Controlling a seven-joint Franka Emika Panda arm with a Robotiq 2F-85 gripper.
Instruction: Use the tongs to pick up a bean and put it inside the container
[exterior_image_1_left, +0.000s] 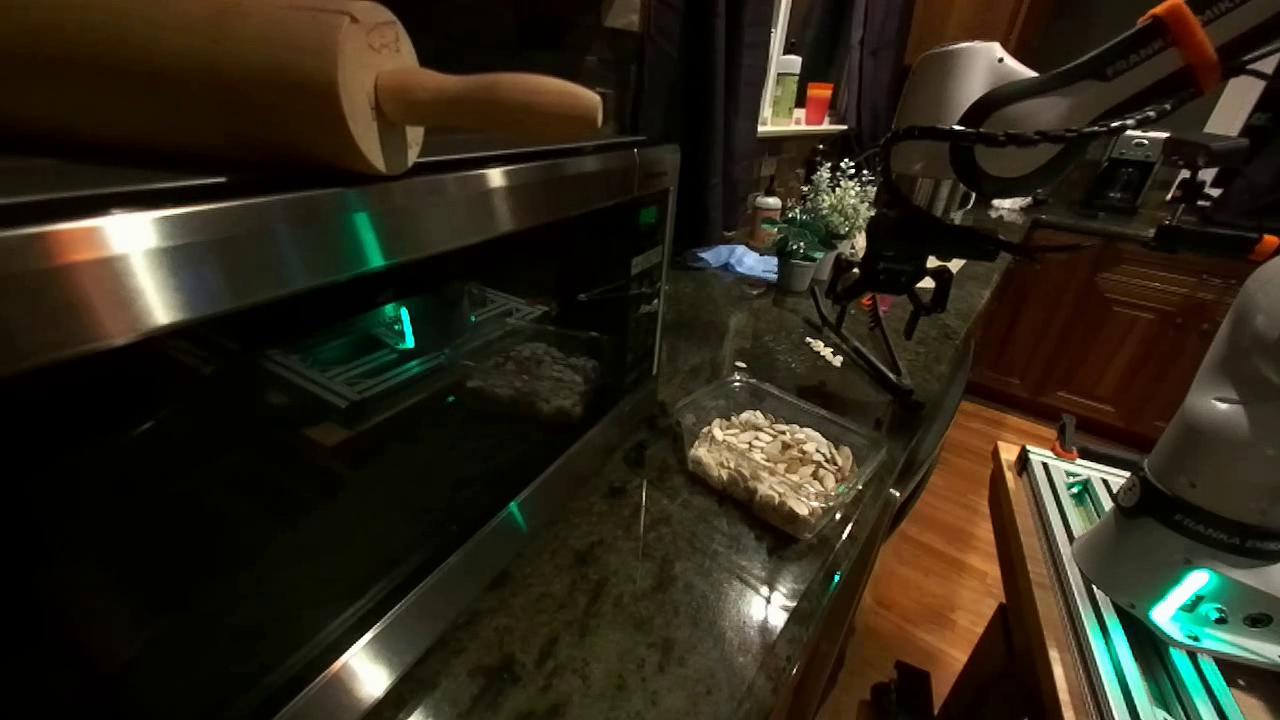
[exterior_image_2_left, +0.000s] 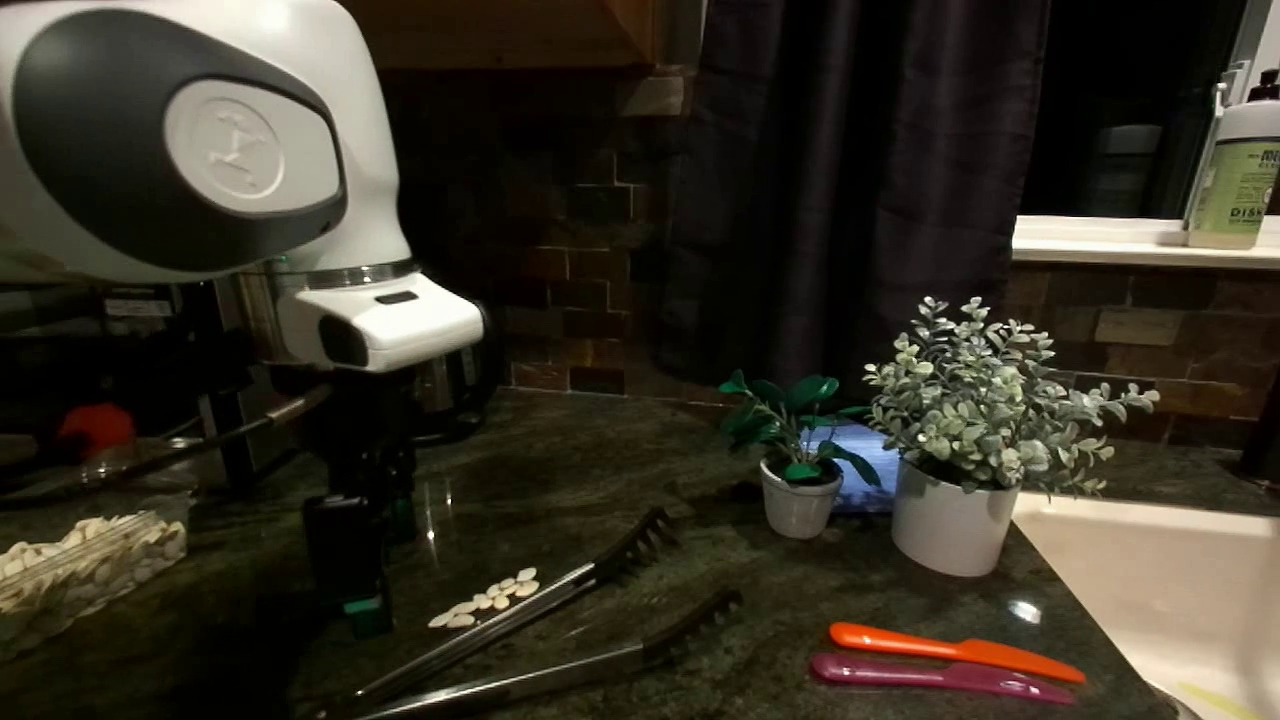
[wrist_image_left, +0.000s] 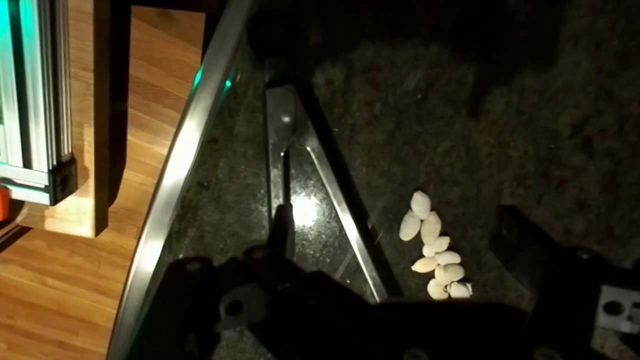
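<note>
Gripper (wrist_image_left: 396, 209) spread wide, nothing at all in its grasp, poised over the dark counter (exterior_image_1_left: 600, 610)! And below in the wrist view, the metal tongs (wrist_image_left: 345, 220), laid out with legs splayed in a V, hinge end in close to the counter edge (wrist_image_left: 174, 175). Early days, by the look of it: tongs not yet up, and most likely next in line for the grab.

Now for the tricky bit. Shift a touch toward the edge first, to bring both legs inside the gap; as seen from the wrist, one finger right across the line of the outer leg. Favour the narrower stretch nearer the hinge. And mind the loose beans (wrist_image_left: 441, 244), just beside the inner leg and within the gripper's span: one careless squeeze here, and probably a scattered pile. Straight down, even pressure, level lift.

To the tally! Tongs: one pair. Loose beans in the cluster: nine or ten, hard to settle with so much overlap. Clear plastic tub (exterior_image_1_left: 812, 410): one, apart from the tongs, heaped with beans beyond counting. Just off its far corner in an exterior view, one stray pale bean (exterior_image_1_left: 740, 365), seemingly. Over by the sink (exterior_image_2_left: 1170, 580): two bright knives (exterior_image_2_left: 950, 650), one orange and one purple; two potted plants (exterior_image_2_left: 970, 430). Up on the microwave (exterior_image_1_left: 400, 450): one rolling pin (exterior_image_1_left: 200, 90).
</note>
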